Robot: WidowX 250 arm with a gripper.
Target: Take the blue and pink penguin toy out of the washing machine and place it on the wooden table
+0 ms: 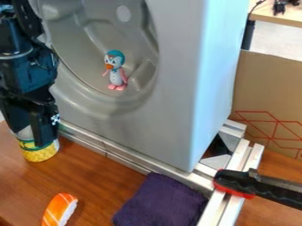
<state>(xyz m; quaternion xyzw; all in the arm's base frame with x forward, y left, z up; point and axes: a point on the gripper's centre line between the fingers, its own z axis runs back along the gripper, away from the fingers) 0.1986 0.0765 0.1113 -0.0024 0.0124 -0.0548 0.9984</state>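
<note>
The black gripper [31, 119] hangs down at the left edge, directly at a can [40, 153] with a yellow and green label. The can stands upright on the wooden table, its upper part largely covered by the gripper; whether it is held cannot be made out. Inside the round hollow of a grey, machine-like box [174, 110] stands a toy penguin [116, 70] with a teal head and pink feet. An orange and white sushi toy [59, 210] lies at the lower left. To its right, a dark purple cloth [160, 202] is spread near the metal rail.
Metal rails [126, 161] run along the box's base and turn toward the front right. A black and red clamp handle [251, 183] lies across them. Behind at the right stands a cardboard panel [268, 88] with red lines. The wooden table [97, 181] extends in front.
</note>
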